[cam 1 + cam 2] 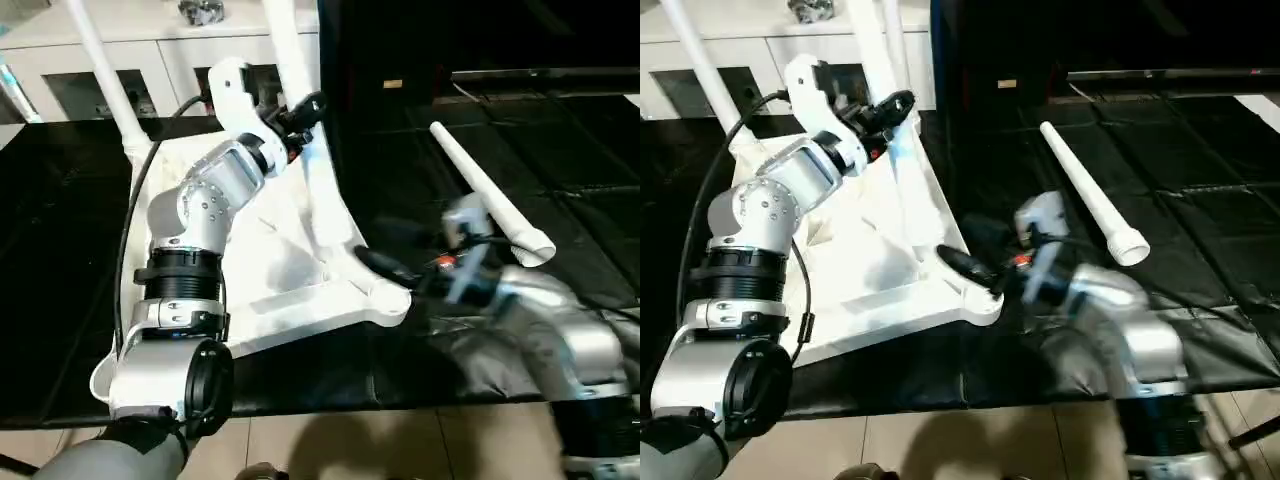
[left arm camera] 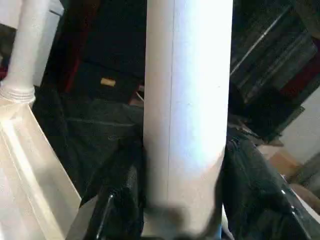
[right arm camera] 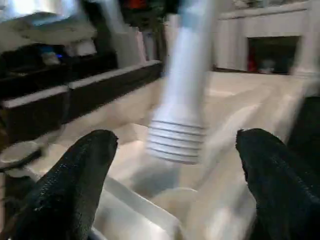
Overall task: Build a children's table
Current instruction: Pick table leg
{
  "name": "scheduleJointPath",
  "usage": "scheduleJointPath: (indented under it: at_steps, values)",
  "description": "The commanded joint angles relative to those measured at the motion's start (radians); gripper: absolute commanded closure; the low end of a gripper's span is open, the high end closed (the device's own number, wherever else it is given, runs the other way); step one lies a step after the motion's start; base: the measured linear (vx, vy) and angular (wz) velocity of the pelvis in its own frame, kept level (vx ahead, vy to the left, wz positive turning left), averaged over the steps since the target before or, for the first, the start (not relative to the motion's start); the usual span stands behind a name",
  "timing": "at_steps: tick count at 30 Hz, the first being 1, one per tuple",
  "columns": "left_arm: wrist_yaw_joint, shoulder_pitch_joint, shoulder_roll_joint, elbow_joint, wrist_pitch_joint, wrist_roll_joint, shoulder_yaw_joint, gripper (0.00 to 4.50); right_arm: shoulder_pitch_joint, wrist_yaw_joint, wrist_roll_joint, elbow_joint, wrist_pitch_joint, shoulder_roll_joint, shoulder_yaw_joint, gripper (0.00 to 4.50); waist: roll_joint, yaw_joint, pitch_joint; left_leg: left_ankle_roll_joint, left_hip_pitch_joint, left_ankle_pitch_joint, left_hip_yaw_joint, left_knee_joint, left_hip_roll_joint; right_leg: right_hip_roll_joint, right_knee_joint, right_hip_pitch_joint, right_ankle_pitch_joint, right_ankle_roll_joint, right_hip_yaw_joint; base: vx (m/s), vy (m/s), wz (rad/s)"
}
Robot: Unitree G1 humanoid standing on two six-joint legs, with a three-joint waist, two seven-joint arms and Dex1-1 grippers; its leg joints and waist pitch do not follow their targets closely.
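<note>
View over a black padded surface (image 1: 560,180) with a white glass-door cabinet (image 1: 110,70) along its far edge and tiled floor (image 1: 400,445) at the near edge. The table top (image 1: 290,270) lies underside up on the surface. Left gripper (image 1: 300,112) is clamped around an upright leg (image 2: 187,115) held over the near right corner; a leg (image 1: 105,70) stands in each far corner. Right gripper (image 3: 175,175), fingers spread wide, hovers at the near corner socket (image 1: 985,300). A loose leg (image 1: 1085,195) lies beside the top.
</note>
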Motion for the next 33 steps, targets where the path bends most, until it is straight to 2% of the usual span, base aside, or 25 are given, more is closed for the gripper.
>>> scheduleJointPath:
  at_steps: [1,3,5,8,9,13,14,15,17,20,22,23,24,26,27,29,30,32,33]
  values:
    - [-0.03,-0.028,0.019,-0.007,-0.002,0.009,-0.012,2.68,-0.031,-0.045,-0.034,0.037,-0.005,-0.022,-0.04,0.04,-0.018,0.004,-0.086,0.075,0.012,-0.128,-0.019,-0.06,0.037,-0.07,-0.088,0.065,-0.323,-0.081,0.057,0.0,0.0,0.0]
    - [-0.046,-0.027,0.024,-0.011,0.0,0.008,-0.02,2.68,-0.047,-0.05,-0.03,0.054,-0.024,-0.029,-0.052,0.0,-0.021,0.003,-0.087,0.077,0.011,-0.125,-0.018,-0.058,0.035,-0.07,-0.086,0.066,-0.317,-0.084,0.057,0.0,0.0,0.0]
    - [-0.063,-0.023,0.028,-0.022,0.006,0.005,-0.03,2.68,-0.082,-0.127,-0.048,0.096,-0.017,-0.02,-0.076,0.0,-0.019,0.003,-0.087,0.083,0.01,-0.11,-0.02,-0.059,0.036,-0.072,-0.083,0.066,-0.305,-0.091,0.057,0.0,0.0,0.0]
    - [-0.075,-0.019,0.031,-0.033,0.01,0.001,-0.039,2.68,-0.111,-0.146,-0.028,0.129,-0.029,0.0,-0.099,0.0,-0.018,0.002,-0.089,0.09,0.011,-0.103,-0.017,-0.056,0.035,-0.07,-0.081,0.065,-0.281,-0.106,0.058,0.0,0.0,0.0]
    - [-0.075,-0.019,0.031,-0.033,0.011,0.001,-0.039,2.68,-0.113,-0.146,-0.025,0.131,-0.027,0.001,-0.1,0.0,-0.02,0.002,-0.089,0.094,0.01,-0.098,-0.019,-0.057,0.038,-0.071,-0.076,0.067,-0.269,-0.114,0.057,0.0,0.0,0.0]
    - [-0.112,-0.011,0.039,-0.052,0.023,-0.002,-0.059,2.68,-0.166,-0.147,0.055,0.166,0.06,0.033,-0.135,0.0,-0.02,-0.001,-0.09,0.103,0.011,-0.096,-0.019,-0.057,0.04,-0.071,-0.075,0.067,-0.258,-0.129,0.059,0.0,0.0,0.0]
    - [-0.13,-0.004,0.044,-0.065,0.031,-0.001,-0.073,2.68,-0.174,-0.115,0.082,0.155,0.089,0.04,-0.126,0.0,-0.023,0.001,-0.09,0.105,0.012,-0.094,-0.018,-0.058,0.041,-0.073,-0.073,0.068,-0.254,-0.132,0.06,0.0,0.0,0.0]
    - [-0.142,0.0,0.048,-0.075,0.037,0.0,-0.084,2.68,-0.178,-0.093,0.095,0.146,0.106,0.041,-0.114,0.0,-0.022,0.002,-0.09,0.105,0.012,-0.092,-0.018,-0.058,0.043,-0.073,-0.072,0.068,-0.252,-0.133,0.061,0.0,0.0,0.0]
    - [-0.172,0.009,0.054,-0.093,0.046,-0.003,-0.106,2.68,-0.182,-0.059,0.102,0.135,0.125,0.038,-0.087,0.0,-0.023,0.004,-0.089,0.105,0.011,-0.089,-0.018,-0.058,0.043,-0.074,-0.071,0.069,-0.248,-0.133,0.062,0.0,0.0,0.0]
    - [-0.257,0.039,0.065,-0.162,0.078,-0.03,-0.151,2.68,-0.19,0.005,0.093,0.11,0.17,0.018,-0.009,0.0,-0.024,0.005,-0.089,0.095,0.011,-0.089,-0.018,-0.059,0.045,-0.076,-0.069,0.07,-0.253,-0.136,0.063,0.0,0.0,0.0]
    - [-0.29,0.051,0.07,-0.189,0.097,-0.047,-0.164,2.68,-0.2,0.023,0.102,0.106,0.201,0.013,0.01,0.0,-0.023,0.005,-0.088,0.09,0.012,-0.092,-0.017,-0.059,0.045,-0.076,-0.07,0.068,-0.264,-0.137,0.065,0.0,0.0,0.0]
    - [-0.318,0.061,0.075,-0.211,0.114,-0.06,-0.176,2.68,-0.211,0.032,0.109,0.109,0.231,0.011,0.02,0.0,-0.027,0.004,-0.088,0.087,0.012,-0.096,-0.015,-0.059,0.044,-0.074,-0.072,0.066,-0.272,-0.132,0.065,0.0,0.0,0.0]
    - [-0.338,0.069,0.079,-0.229,0.123,-0.069,-0.183,2.68,-0.221,0.042,0.113,0.112,0.252,0.008,0.028,0.0,-0.024,0.005,-0.088,0.082,0.012,-0.095,-0.017,-0.06,0.045,-0.075,-0.07,0.068,-0.276,-0.134,0.065,0.0,0.0,0.0]
    - [-0.357,0.077,0.083,-0.249,0.138,-0.083,-0.187,2.68,-0.234,0.065,0.113,0.12,0.263,0.001,0.041,0.0,-0.025,0.004,-0.086,0.077,0.012,-0.103,-0.017,-0.061,0.046,-0.074,-0.071,0.066,-0.288,-0.128,0.065,0.0,0.0,0.0]
    - [-0.374,0.083,0.086,-0.265,0.15,-0.096,-0.192,2.68,-0.242,0.082,0.112,0.126,0.261,-0.004,0.048,0.0,-0.031,0.006,-0.086,0.07,0.011,-0.103,-0.016,-0.061,0.045,-0.078,-0.07,0.068,-0.304,-0.121,0.067,0.0,0.0,0.0]
    - [-0.409,0.096,0.095,-0.295,0.165,-0.116,-0.203,2.68,-0.257,0.111,0.117,0.136,0.263,-0.009,0.054,0.0,-0.03,0.005,-0.085,0.066,0.012,-0.107,-0.015,-0.061,0.044,-0.076,-0.074,0.065,-0.317,-0.111,0.066,0.0,0.0,0.0]
    - [-0.425,0.103,0.099,-0.311,0.173,-0.124,-0.208,2.68,-0.263,0.128,0.122,0.14,0.267,-0.013,0.057,0.0,-0.037,0.003,-0.086,0.066,0.012,-0.106,-0.014,-0.061,0.044,-0.076,-0.074,0.066,-0.316,-0.106,0.067,0.0,0.0,0.0]
    - [-0.449,0.115,0.106,-0.338,0.185,-0.133,-0.222,2.68,-0.274,0.165,0.136,0.145,0.285,-0.022,0.066,0.0,-0.033,0.005,-0.086,0.065,0.012,-0.1,-0.015,-0.061,0.044,-0.077,-0.071,0.067,-0.311,-0.11,0.067,0.0,0.0,0.0]
    - [-0.465,0.122,0.111,-0.354,0.191,-0.137,-0.232,2.68,-0.28,0.195,0.149,0.148,0.303,-0.028,0.073,0.0,-0.037,0.004,-0.086,0.069,0.012,-0.094,-0.016,-0.061,0.047,-0.076,-0.068,0.066,-0.298,-0.116,0.068,0.0,0.0,0.0]
